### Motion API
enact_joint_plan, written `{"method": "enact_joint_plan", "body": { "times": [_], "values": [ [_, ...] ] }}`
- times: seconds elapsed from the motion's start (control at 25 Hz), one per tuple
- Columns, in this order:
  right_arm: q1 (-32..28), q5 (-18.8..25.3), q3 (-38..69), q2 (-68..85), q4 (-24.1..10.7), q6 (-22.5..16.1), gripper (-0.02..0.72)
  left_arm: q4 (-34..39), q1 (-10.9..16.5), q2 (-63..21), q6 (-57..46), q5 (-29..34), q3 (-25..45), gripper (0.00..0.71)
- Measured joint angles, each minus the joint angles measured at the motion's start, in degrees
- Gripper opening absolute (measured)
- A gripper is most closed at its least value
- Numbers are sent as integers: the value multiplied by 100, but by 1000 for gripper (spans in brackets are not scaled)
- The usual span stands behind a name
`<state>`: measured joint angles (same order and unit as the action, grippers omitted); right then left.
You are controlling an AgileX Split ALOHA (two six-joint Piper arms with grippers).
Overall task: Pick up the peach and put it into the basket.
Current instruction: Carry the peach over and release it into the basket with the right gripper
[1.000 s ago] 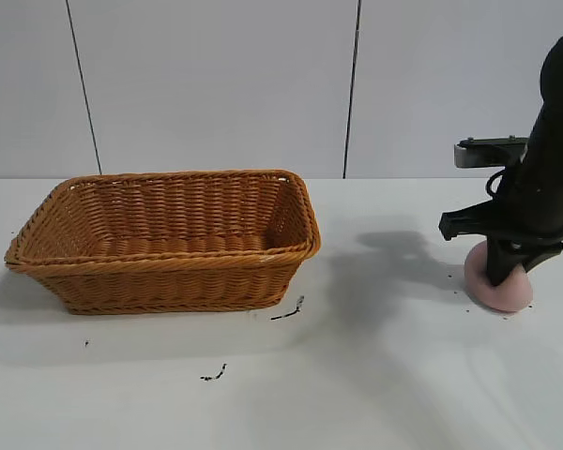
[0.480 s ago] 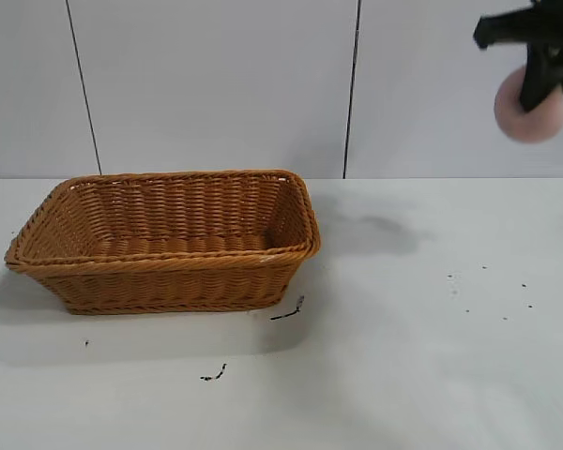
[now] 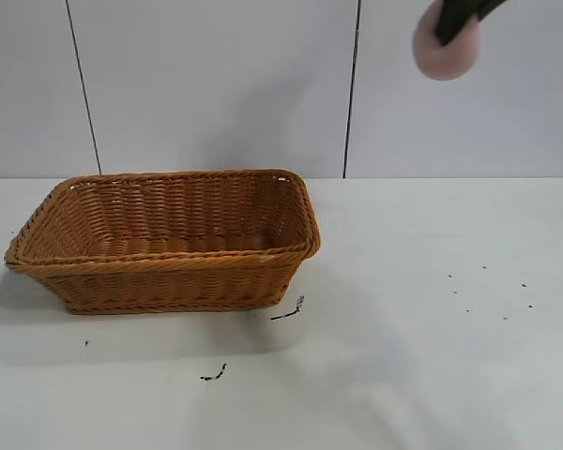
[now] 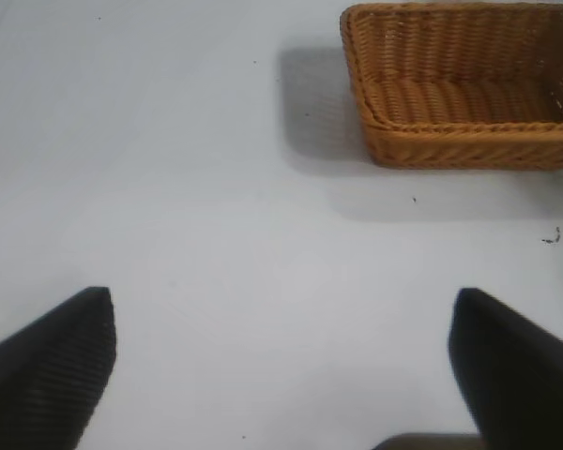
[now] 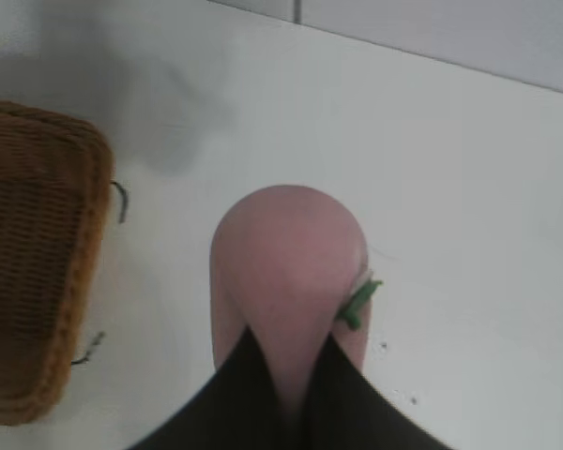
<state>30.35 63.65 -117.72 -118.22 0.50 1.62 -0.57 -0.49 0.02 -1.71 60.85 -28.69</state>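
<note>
Since half a second ago my right gripper (image 3: 458,17) has carried the peach (image 3: 444,52) higher and leftward, toward the basket's side of the table; a full second back it was only pinching the fruit on the tabletop at far right. Now the jaws are closed narrow on the peach, both fingers biting into its upper part, seen clearly in the right wrist view, where the pink lump (image 5: 286,262) bulges out beyond the fingertips. It hangs high in the air, well apart from the basket (image 3: 164,239) and not yet over it.

I judge the peach light and somewhat soft, its matte skin offering decent grip; the hold sits near one edge rather than across the middle, so a quick swing could loosen it. A small green tag (image 5: 358,303) sticks out at its side.

My left gripper (image 4: 281,375) hovers idle above the table (image 3: 403,356), fingers spread wide.

I count one peach, one basket, and a few dark specks (image 3: 286,311) on the tabletop.
</note>
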Motion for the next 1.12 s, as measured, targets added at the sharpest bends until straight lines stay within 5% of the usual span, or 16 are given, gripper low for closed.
{"method": "enact_joint_plan", "body": {
  "times": [0.2, 0.56, 0.68, 0.88, 1.12],
  "values": [
    [509, -543, -11, -723, 17, 0, -17, 0, 0, 0, 0, 0, 0, 693],
    [562, -1399, -11, -1904, 51, 0, 0, 0, 0, 0, 0, 0, 0, 693],
    [562, -1433, -11, -2069, 63, 0, 151, 0, 0, 0, 0, 0, 0, 693],
    [562, -1432, -34, -2088, 54, 0, 607, 0, 0, 0, 0, 0, 0, 693],
    [562, -1015, -656, -2088, 32, 0, 688, 0, 0, 0, 0, 0, 0, 693]
  ]
}}
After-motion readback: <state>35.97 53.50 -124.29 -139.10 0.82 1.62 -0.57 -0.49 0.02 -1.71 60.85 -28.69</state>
